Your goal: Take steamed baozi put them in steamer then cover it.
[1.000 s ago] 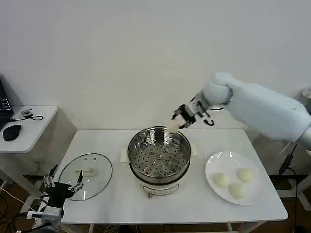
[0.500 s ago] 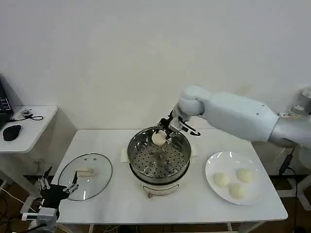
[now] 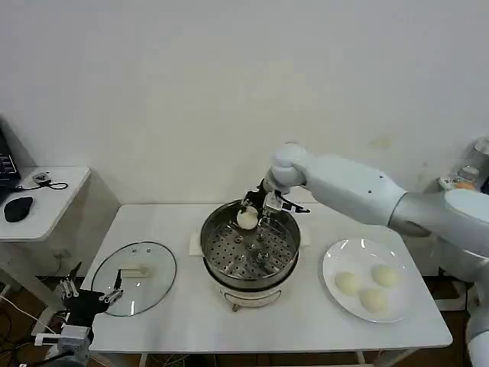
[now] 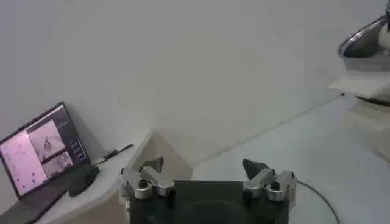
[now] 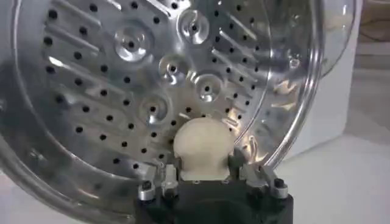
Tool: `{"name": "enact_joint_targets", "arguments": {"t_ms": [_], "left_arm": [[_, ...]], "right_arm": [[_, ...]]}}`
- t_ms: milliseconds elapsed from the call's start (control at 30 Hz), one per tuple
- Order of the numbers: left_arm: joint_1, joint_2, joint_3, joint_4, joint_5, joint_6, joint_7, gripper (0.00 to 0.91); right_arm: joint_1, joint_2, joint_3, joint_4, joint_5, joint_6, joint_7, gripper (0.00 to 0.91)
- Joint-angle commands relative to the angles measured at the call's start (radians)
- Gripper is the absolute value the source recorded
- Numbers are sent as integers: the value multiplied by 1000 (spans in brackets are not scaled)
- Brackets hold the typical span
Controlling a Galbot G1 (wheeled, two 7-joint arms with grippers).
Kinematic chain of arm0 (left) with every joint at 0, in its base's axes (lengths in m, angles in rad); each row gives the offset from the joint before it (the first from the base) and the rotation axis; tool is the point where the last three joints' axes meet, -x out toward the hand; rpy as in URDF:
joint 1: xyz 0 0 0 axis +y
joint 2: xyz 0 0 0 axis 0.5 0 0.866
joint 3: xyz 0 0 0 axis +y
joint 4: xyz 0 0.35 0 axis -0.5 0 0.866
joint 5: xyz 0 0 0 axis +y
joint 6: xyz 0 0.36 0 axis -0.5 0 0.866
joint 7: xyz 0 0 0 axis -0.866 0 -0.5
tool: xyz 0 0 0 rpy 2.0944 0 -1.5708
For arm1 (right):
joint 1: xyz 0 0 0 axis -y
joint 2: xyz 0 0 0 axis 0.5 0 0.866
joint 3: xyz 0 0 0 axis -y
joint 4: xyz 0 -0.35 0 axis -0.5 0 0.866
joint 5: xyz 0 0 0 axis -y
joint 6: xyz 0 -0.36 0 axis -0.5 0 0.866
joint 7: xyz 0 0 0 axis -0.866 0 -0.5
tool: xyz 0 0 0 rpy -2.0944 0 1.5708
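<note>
The steel steamer (image 3: 284, 256) stands mid-table on its whitish base. My right gripper (image 3: 251, 214) hangs over its back rim, shut on one steamed baozi (image 3: 247, 219). In the right wrist view that bun (image 5: 203, 146) sits squeezed between the fingers, just above the perforated tray (image 5: 122, 79). Three more baozi (image 3: 348, 284) lie on the white plate (image 3: 340, 256) at the right. The glass cover (image 3: 157, 284) with its cream handle rests flat on the table at the left. My left gripper (image 3: 90, 289) waits open and empty near the table's front left corner, beside the cover.
A low side table (image 3: 46, 195) with a mouse and cables stands to the left, and a laptop (image 4: 39, 152) sits on it. A jar (image 3: 477, 153) stands on a shelf at the far right. A wall runs close behind the table.
My right gripper has carried the baozi leftward and down, from behind the steamer's rim to just over the tray. The left arm has sunk slightly lower at the corner.
</note>
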Motion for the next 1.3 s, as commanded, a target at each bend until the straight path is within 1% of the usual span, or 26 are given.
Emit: {"name": "enact_joint_targets", "arguments": {"t_ms": [33, 133, 167, 200, 233, 267, 300, 333, 367, 400, 433, 500, 567, 633, 667, 767, 833, 933, 967, 1000, 1033, 1067, 1100, 1233, 1300], "left_arm": [[0, 0, 0, -1, -1, 0, -1, 907], [0, 1, 0, -1, -1, 1, -1, 907], [-1, 1, 0, -1, -1, 1, -1, 907], [-1, 2, 0, -2, -1, 1, -1, 907], [-1, 1, 1, -3, -1, 1, -1, 907], [-1, 2, 2, -4, -1, 2, -1, 907], [-1, 2, 3, -5, 0, 2, 0, 907], [-2, 2, 4, -5, 0, 2, 0, 907], [-3, 2, 5, -6, 0, 3, 0, 907], [-5, 2, 8, -6, 0, 4, 0, 907], [-7, 0, 11, -6, 0, 5, 0, 907], [-6, 1, 19, -12, 0, 8, 1, 907], [-5, 8, 30, -14, -1, 9, 2, 907], [-7, 16, 39, -12, -1, 9, 3, 907], [-8, 19, 41, -13, -2, 9, 3, 907], [-10, 27, 59, -30, -3, 17, 5, 907], [-14, 33, 73, -56, -3, 27, 8, 907], [-20, 47, 82, -77, -5, 37, 12, 907], [-21, 52, 79, -81, -10, 38, 13, 907], [-22, 60, 74, -82, -17, 39, 13, 907], [-22, 67, 66, -82, -24, 39, 12, 907], [-22, 73, 61, -82, -35, 39, 12, 907], [-21, 77, 53, -81, -44, 39, 11, 907], [-13, 87, 40, -85, -48, 37, 12, 907], [-9, 89, 36, -87, -46, 37, 14, 907]], "right_arm": [[-23, 28, 20, -56, -62, 68, 38, 907], [0, 7, 12, -16, -36, 60, 32, 907], [28, -21, -17, 41, 16, 24, 2, 907], [60, -41, -30, 70, 69, -2, -12, 907], [106, -56, -59, 121, 143, -38, -35, 907], [138, -104, -76, 193, 239, -125, -70, 907], [189, -130, -88, 236, 299, -171, -87, 907], [203, -149, -94, 264, 336, -207, -92, 907], [246, -199, -96, 328, 378, -257, -108, 907], [261, -221, -99, 350, 401, -281, -114, 907], [295, -272, -107, 392, 437, -340, -120, 907], [337, -344, -118, 450, 505, -412, -122, 907], [373, -398, -130, 491, 536, -444, -121, 907], [403, -478, -149, 536, 551, -482, -125, 907], [420, -539, -166, 567, 551, -507, -132, 907], [446, -688, -228, 632, 548, -560, -150, 907], [435, -762, -252, 668, 545, -601, -151, 907], [362, -854, -240, 699, 532, -663, -149, 907], [314, -885, -216, 703, 524, -676, -147, 907], [307, -896, -209, 703, 523, -678, -145, 907], [234, -931, -160, 704, 511, -698, -138, 907], [110, -974, -65, 702, 496, -710, -133, 907], [16, -997, 5, 701, 482, -716, -133, 907], [-270, -1049, 210, 692, 451, -743, -118, 907], [-301, -1041, 199, 682, 456, -758, -110, 907]]}}
